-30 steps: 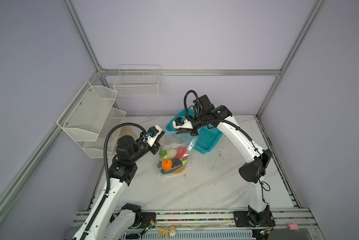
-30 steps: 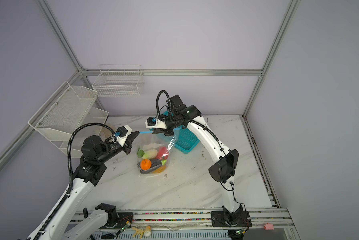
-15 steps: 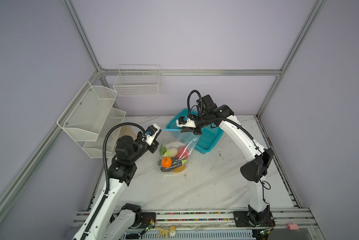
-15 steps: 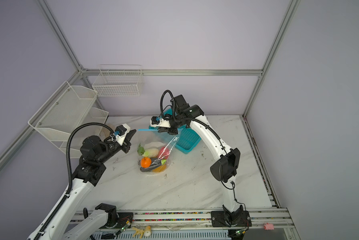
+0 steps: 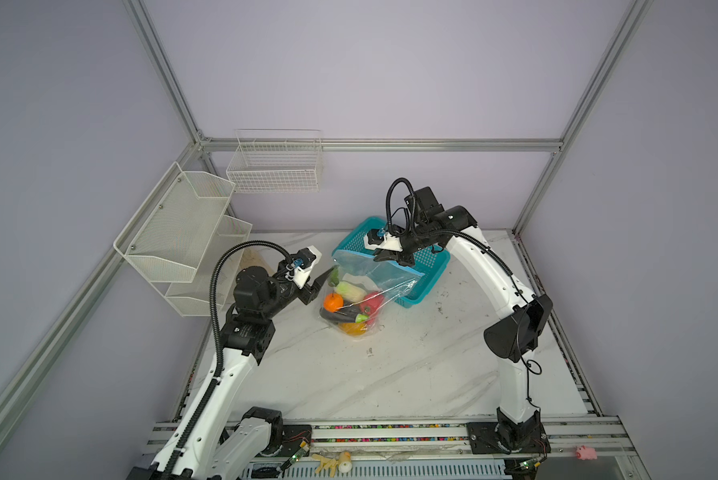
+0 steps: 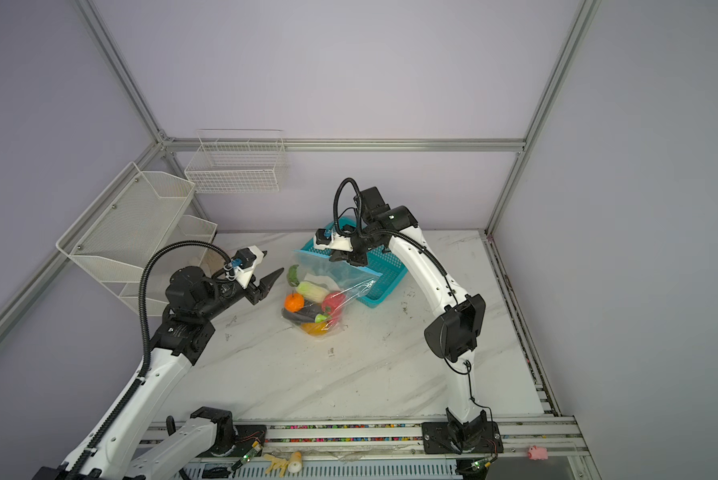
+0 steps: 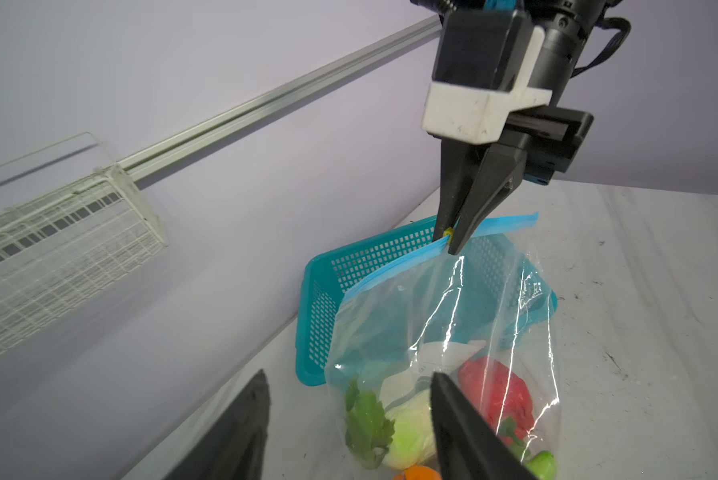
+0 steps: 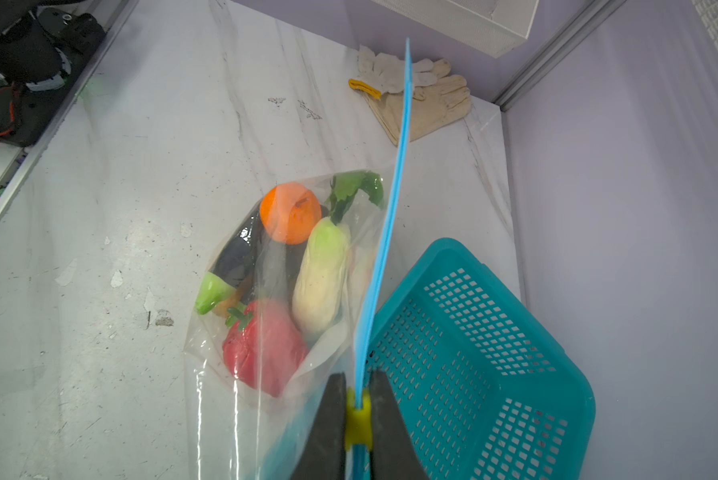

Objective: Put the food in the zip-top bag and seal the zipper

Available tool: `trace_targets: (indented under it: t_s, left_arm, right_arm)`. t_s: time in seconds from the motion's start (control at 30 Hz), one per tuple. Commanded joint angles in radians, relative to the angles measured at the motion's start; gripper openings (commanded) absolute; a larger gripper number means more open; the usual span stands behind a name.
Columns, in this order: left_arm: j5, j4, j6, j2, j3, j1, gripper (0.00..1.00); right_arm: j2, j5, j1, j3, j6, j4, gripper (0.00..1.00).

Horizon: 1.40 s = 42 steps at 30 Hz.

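Right gripper (image 7: 450, 243) pinches the yellow slider (image 8: 357, 419) on the zipper (image 8: 384, 232), holding up the bag (image 7: 432, 316), food (image 8: 291, 212) inside, beside the basket (image 8: 494, 353). Left gripper (image 6: 272, 262) gapes alongside, empty. With nothing bracing the bag, a pull could drag it along, zipper unsealed.

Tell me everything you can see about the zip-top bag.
The zip-top bag is clear, crinkly plastic with a light-blue zipper along its mouth and a yellow slider. It hangs mouth-up from the right tool, shut on the slider; its bottom, full of toy food, seems to rest on the marble table next to the teal basket. The left tool stands open beside it.
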Motion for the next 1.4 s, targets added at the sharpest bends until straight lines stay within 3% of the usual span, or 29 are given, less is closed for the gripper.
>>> trace_targets:
  t_s: [0.0,0.23,0.5,0.63,0.87,1.2,1.37]
  left_arm:
    - [0.135,0.056,-0.017,0.06,0.111,0.008,0.78]
    - [0.234,0.049,0.046,0.182,0.225,0.007,0.74]
    - [0.298,0.098,0.018,0.207,0.222,0.004,0.54]
    - [0.31,0.098,0.017,0.222,0.226,0.002,0.49]
    - [0.321,0.099,0.018,0.252,0.239,-0.001,0.33]
    - [0.299,0.1,0.018,0.242,0.234,-0.013,0.0]
    - [0.22,0.072,0.036,0.199,0.209,-0.018,0.0]
  right_arm:
    - [-0.02,-0.087,0.009,0.04,-0.052,-0.068,0.01]
    - [-0.025,-0.11,0.019,0.037,-0.063,-0.071,0.01]
    - [-0.014,-0.107,0.02,0.036,-0.057,-0.06,0.01]
    - [-0.005,-0.109,0.022,0.046,-0.054,-0.063,0.01]
    - [0.004,-0.106,0.025,0.06,-0.046,-0.064,0.01]
    - [0.009,-0.097,0.031,0.065,-0.038,-0.06,0.01]
    - [0.009,-0.077,0.03,0.067,-0.025,-0.059,0.01]
